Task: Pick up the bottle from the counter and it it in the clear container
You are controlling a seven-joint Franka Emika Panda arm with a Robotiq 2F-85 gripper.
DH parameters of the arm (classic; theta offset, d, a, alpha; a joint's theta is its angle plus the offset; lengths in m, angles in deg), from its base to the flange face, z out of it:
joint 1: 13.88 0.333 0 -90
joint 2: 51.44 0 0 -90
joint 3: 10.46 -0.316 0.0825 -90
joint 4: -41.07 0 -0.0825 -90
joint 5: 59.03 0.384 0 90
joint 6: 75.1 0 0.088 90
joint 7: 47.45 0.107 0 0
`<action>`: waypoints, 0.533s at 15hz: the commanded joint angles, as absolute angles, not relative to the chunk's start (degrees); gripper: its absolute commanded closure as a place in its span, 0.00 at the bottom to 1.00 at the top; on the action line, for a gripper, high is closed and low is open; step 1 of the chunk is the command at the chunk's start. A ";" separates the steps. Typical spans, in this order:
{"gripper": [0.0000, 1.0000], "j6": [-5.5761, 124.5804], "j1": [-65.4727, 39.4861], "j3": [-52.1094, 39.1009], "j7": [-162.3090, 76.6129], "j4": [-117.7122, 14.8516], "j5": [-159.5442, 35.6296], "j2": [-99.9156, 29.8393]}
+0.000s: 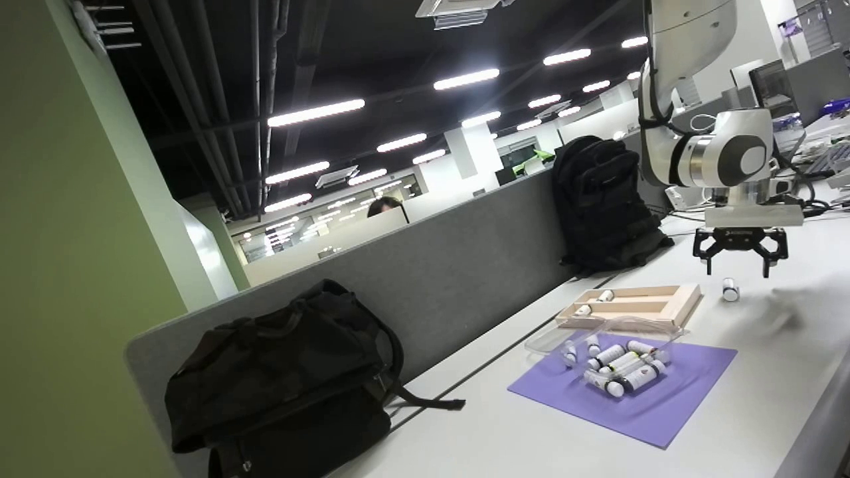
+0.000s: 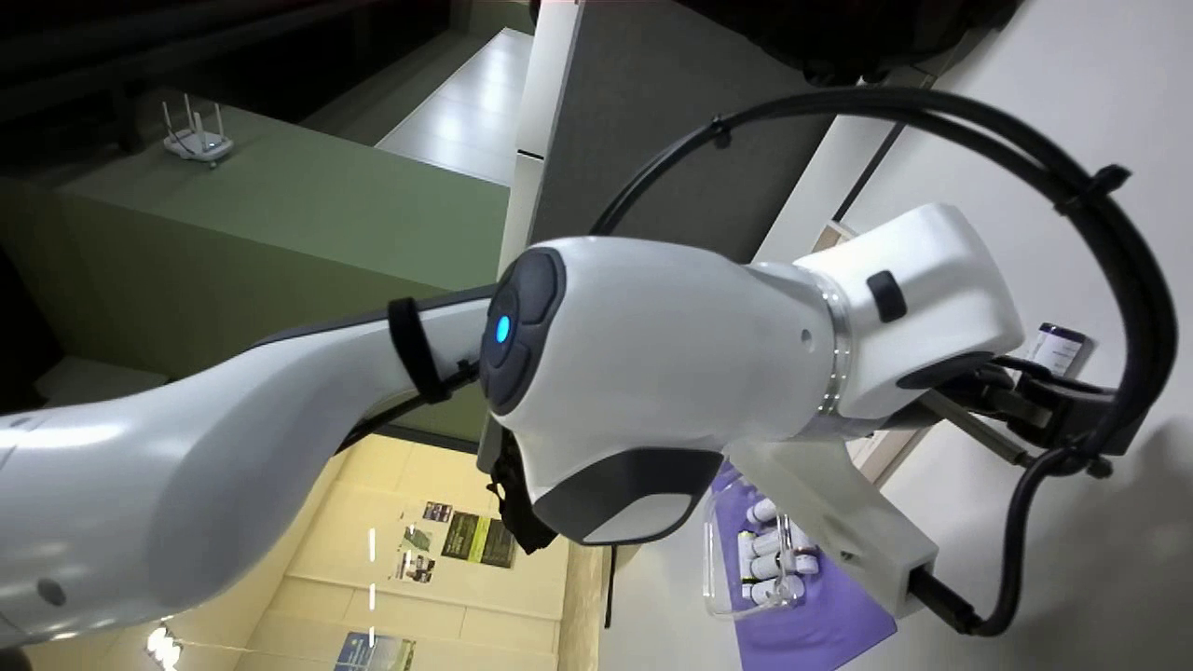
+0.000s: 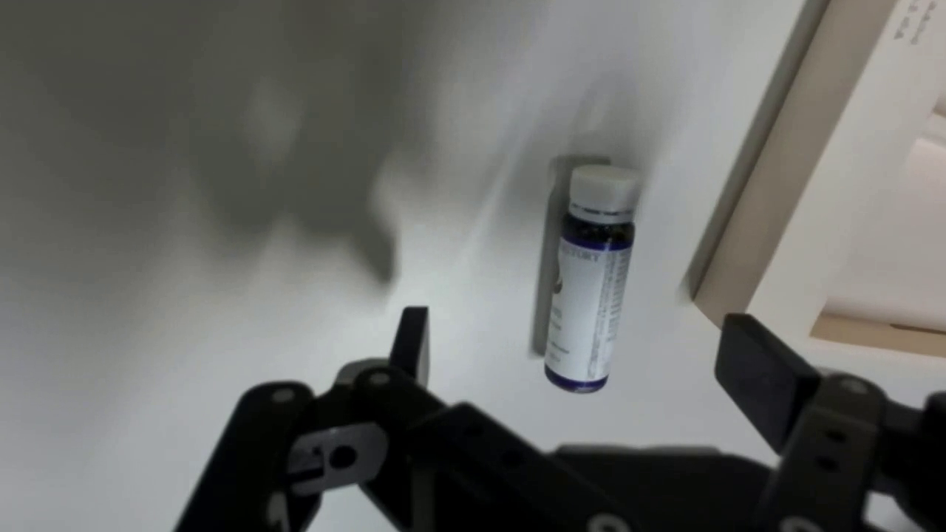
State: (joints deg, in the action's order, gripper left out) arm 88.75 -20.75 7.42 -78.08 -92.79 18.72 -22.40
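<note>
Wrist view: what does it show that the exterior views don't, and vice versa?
Only the wrist view: small printed marks on the wooden tray. Only the exterior views: the clear container holding small bottles, purple mat and grey fabric partition. Shared: the lone labelled bottle lying on the counter, the tool and at least part of the wooden tray.

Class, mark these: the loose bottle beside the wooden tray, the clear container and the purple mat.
Loose bottle (image 3: 591, 288), wrist view: its white label.
Clear container (image 2: 710, 564), in an exterior view: its rim.
Purple mat (image 1: 667, 417), in an exterior view: bare surface.
</note>
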 commanded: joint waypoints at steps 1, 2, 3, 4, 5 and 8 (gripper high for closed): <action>0.00 87.37 -21.87 6.80 -78.13 -88.98 19.31 -18.17; 0.00 87.26 -21.56 7.06 -76.89 -88.65 18.40 -17.08; 0.00 87.46 -21.18 7.32 -75.89 -88.34 17.67 -16.07; 0.25 87.99 -21.03 7.31 -75.76 -88.02 17.89 -15.32; 0.27 88.06 -20.78 7.47 -75.37 -87.98 17.57 -14.81; 0.46 88.31 -19.95 8.00 -74.01 -88.49 16.79 -14.71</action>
